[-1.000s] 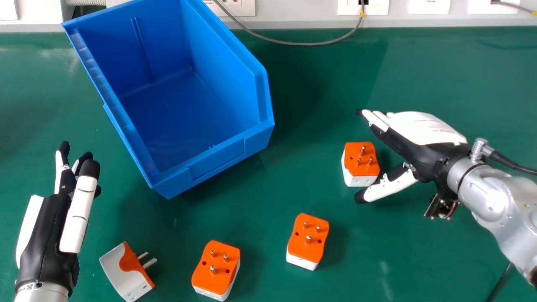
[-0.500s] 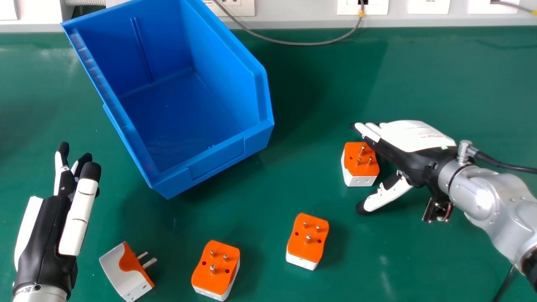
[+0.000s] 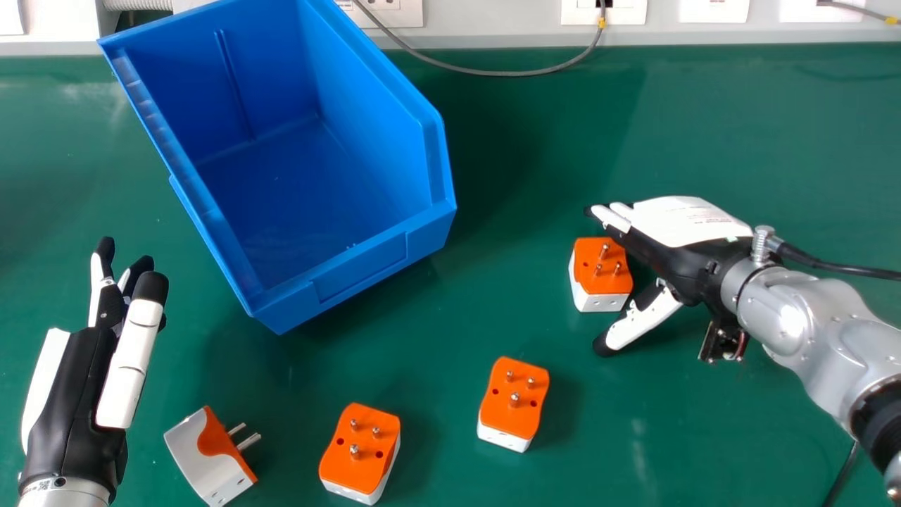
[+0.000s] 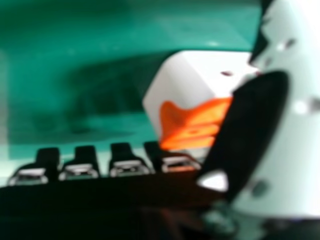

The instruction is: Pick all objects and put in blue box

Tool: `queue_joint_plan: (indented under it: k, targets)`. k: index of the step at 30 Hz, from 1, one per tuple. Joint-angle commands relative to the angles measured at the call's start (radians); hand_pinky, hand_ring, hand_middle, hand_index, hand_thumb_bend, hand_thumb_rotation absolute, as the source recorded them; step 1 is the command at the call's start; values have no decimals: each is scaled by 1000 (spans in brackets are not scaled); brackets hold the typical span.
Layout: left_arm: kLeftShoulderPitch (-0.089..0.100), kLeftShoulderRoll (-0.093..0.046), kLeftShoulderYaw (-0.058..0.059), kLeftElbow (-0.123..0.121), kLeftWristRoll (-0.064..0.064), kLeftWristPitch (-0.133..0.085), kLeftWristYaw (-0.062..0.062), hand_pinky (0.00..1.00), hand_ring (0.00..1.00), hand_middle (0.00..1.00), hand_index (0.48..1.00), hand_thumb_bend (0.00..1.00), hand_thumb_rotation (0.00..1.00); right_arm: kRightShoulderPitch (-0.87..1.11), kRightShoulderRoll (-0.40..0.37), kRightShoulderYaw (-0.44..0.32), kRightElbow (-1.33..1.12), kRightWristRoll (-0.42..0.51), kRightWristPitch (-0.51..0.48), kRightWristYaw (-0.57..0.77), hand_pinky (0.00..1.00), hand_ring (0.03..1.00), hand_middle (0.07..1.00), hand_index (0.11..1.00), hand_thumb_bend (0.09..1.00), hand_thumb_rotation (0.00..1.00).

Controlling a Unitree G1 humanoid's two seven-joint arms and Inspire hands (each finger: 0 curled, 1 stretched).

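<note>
Adapter (image 3: 590, 282) between thumb and fingers of wide-open right hand (image 3: 679, 264)

Bright light fills the head view, laying soft shadow to the right of the blue box (image 3: 362, 260), pale glare on the worktop (image 3: 704, 127) and a highlight on the silver forearm (image 3: 820, 317). The right hand view mixes whitish glare with near-black shade.

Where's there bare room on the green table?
Beyond the robot's right hand, up to the white wall sockets, and between it and the blue plastic box. Crowded: around the orange and white plug adapter beside that hand, and the three nearer adapters.
</note>
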Motion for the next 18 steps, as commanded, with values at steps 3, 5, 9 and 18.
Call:
queue_joint_plan:
  k: [3,5,9,18]
  targets:
    - [7,14,12,-28,-7,-20,-2,911,964,971,1000,726,1000,-45,11,13,28,-11,16,-28,954,992,988,963,596,383]
    - [10,15,12,-34,-5,-16,-2,911,963,970,1000,726,1000,-51,12,23,33,-17,19,-29,950,990,986,960,594,378]
    - [10,16,12,-34,-5,-20,-3,909,962,969,1000,726,1000,-63,15,39,44,-22,23,-25,946,985,976,955,587,375]
    - [13,13,12,-44,-20,-21,-12,903,958,966,1000,720,1000,-97,13,67,71,-21,8,4,937,974,964,941,576,368]
